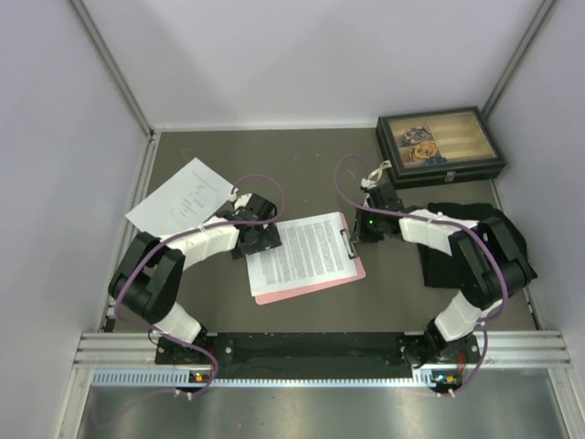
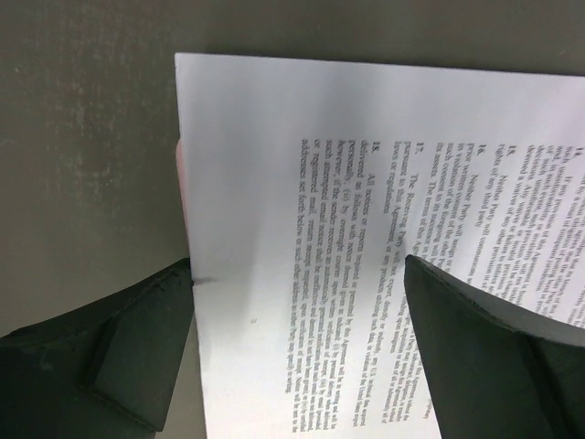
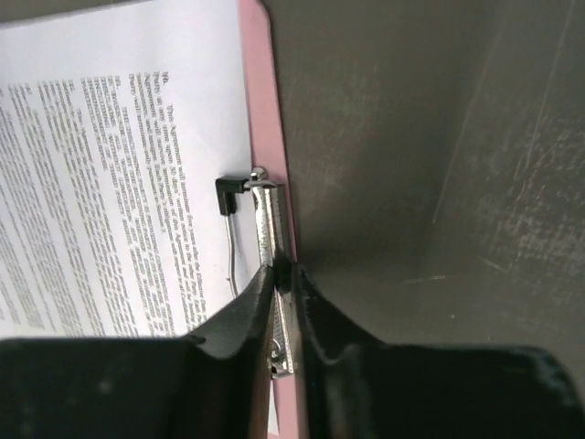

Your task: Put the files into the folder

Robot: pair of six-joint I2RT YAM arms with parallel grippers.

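The pink folder (image 1: pixel 311 291) lies flat in the middle of the table, its metal clip (image 1: pixel 348 240) at the right short edge. The densely printed file (image 1: pixel 302 251) rests on it, skewed a little. The sparsely printed file (image 1: pixel 181 197) lies on the table at the far left. My left gripper (image 1: pixel 259 240) hovers open over the dense file's left end (image 2: pixel 366 183), one finger on each side (image 2: pixel 297 270), with a sliver of folder (image 2: pixel 179 169) showing past the edge. My right gripper (image 3: pixel 285 270) is shut on the clip (image 3: pixel 265 215) at the folder's rim (image 3: pixel 260 82).
A dark box with a glass lid (image 1: pixel 439 146) stands at the back right. A black cloth (image 1: pixel 457 233) lies under the right arm. Pale walls close in the table on three sides, and a metal rail (image 1: pixel 320 352) runs along the near edge.
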